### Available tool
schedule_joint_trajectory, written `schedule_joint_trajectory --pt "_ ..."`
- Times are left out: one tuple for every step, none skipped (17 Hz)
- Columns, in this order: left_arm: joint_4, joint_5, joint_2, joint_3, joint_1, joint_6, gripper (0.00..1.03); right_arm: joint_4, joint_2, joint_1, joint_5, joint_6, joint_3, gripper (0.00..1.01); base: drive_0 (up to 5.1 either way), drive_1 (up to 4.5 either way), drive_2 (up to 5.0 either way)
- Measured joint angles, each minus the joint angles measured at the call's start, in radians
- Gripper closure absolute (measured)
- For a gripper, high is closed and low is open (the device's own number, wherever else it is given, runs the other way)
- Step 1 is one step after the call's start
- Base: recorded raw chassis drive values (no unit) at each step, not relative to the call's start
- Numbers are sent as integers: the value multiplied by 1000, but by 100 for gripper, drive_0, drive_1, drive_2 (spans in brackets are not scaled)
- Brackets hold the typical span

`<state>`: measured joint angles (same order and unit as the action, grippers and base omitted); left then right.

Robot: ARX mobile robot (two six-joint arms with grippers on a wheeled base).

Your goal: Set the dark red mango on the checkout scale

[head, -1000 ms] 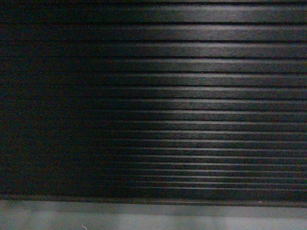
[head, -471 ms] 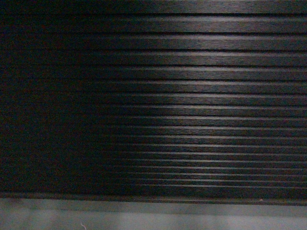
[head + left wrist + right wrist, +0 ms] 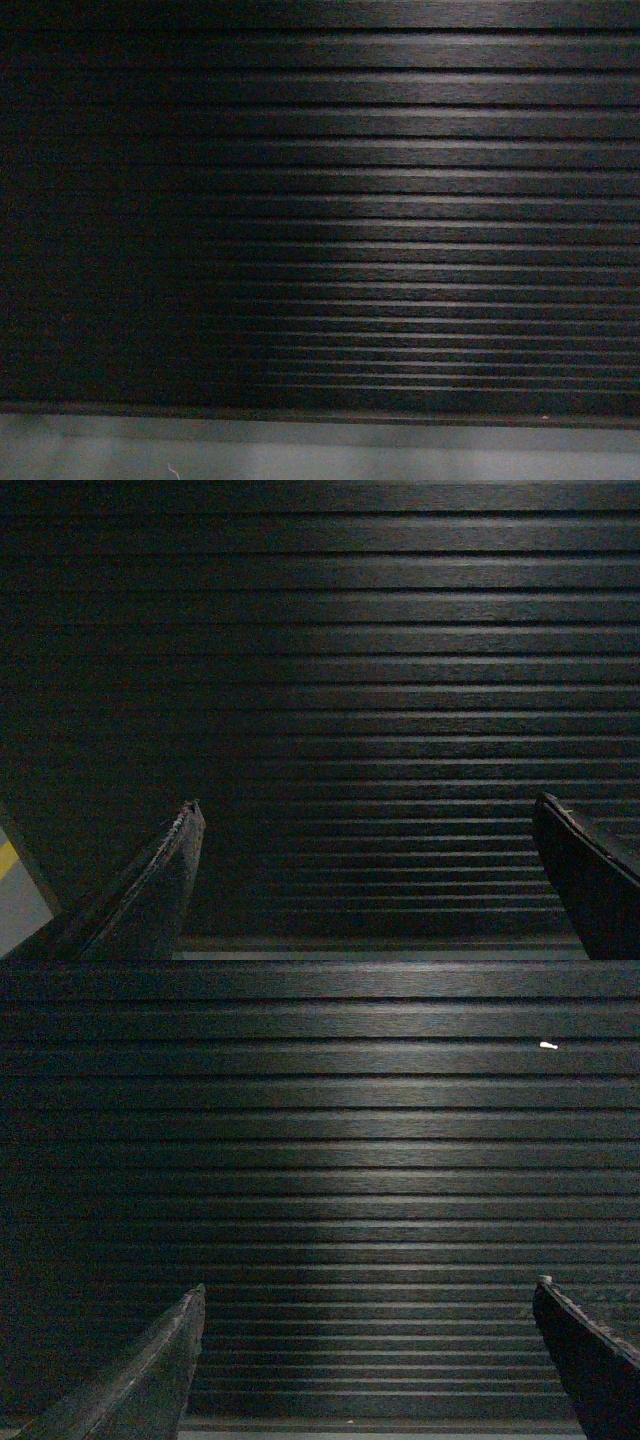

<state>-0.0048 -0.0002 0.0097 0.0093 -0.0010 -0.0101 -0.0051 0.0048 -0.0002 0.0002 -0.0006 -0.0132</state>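
Note:
The checkout's dark ribbed front panel (image 3: 400, 220) fills the head view, with its grey plinth (image 3: 320, 450) along the bottom edge. The same ribbed panel (image 3: 380, 680) fills the left wrist view, and my left gripper (image 3: 368, 802) stands open in front of it with nothing between its fingers. In the right wrist view the panel (image 3: 370, 1160) again fills the frame, and my right gripper (image 3: 368, 1284) is open and empty too. The dark red mango and the scale are out of view. Neither gripper shows in the head view.
A strip of grey floor with a yellow line (image 3: 8, 860) shows at the lower left of the left wrist view. A small white speck (image 3: 547, 1045) sits on the panel at the upper right of the right wrist view.
The ribbed panel has slid slightly upward in the head view, so the camera looks a little lower on it. The plinth stays at the bottom edge.

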Motion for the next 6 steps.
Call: schedule_joint_trajectory --pt "0 0 0 0 0 0 5 0 0 0 0 0 0 3 0 0 0" --pt "0 0 0 0 0 0 5 0 0 0 0 0 0 3 0 0 0" --pt "0 0 0 0 0 0 5 0 0 0 0 0 0 3 0 0 0" --pt "0 0 0 0 0 0 5 0 0 0 0 0 0 3 0 0 0" --pt "0 0 0 0 0 0 5 0 0 0 0 0 0 3 0 0 0" --pt "0 0 0 0 0 0 5 0 0 0 0 0 0 3 0 0 0"
